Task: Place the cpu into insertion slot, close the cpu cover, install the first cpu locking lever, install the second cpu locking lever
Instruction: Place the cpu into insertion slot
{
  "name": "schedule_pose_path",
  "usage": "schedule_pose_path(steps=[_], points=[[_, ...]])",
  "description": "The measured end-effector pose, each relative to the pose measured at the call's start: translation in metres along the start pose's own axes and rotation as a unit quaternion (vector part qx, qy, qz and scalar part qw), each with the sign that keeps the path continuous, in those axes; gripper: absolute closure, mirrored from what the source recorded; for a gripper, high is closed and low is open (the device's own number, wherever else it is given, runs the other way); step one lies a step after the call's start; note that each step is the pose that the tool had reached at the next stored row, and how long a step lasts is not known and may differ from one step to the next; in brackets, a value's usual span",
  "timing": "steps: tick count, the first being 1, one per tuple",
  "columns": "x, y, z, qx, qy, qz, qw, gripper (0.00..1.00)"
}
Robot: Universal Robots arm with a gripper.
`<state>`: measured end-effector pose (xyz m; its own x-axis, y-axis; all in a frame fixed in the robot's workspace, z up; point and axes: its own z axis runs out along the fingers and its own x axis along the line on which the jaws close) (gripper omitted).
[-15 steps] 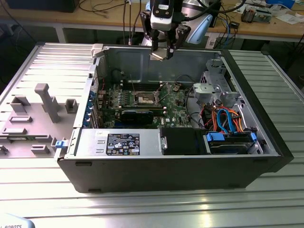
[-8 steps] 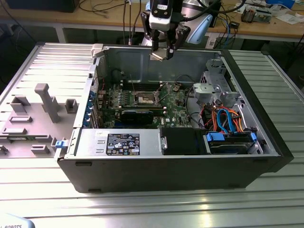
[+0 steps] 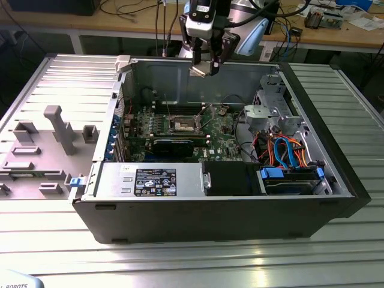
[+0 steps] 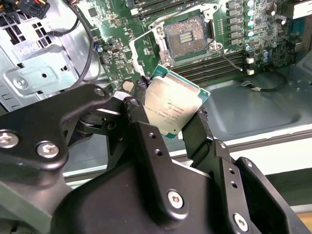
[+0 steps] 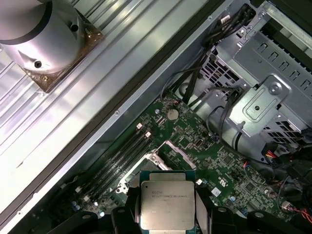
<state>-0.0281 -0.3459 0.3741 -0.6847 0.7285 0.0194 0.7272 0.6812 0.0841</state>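
End effector (image 4: 171, 101): closed on the cpu (image 5: 167, 204) — gripping its edges.
Hidden: cpu underside.
Insertion slot (image 4: 187, 35): below end effector, well apart.
Writing: on cpu top — too hard to read.

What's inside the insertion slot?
Bare dark contacts show in the insertion slot; the cpu is clamped in the hand. In the first wrist view the cpu partly covers it.

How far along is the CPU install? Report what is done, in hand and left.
Done: the cpu has been picked up and sits clamped by its edges in the end effector.
In hand: the chip is held in the air above the motherboard, apart from the socket.
Left: the insertion slot shows its dark centre bare, so the chip is not seated. The closing and locking steps are not done.
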Motion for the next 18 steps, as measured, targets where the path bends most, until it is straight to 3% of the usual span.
schedule_pose_path(steps=[12,18], points=[[0.0000,0.0000,0.0001,-0.0005,-0.0023,0.028,0.99962,0.46],[0.0000,0.0000,0.0001,-0.0006,-0.0027,0.032,0.99947,0.46]])
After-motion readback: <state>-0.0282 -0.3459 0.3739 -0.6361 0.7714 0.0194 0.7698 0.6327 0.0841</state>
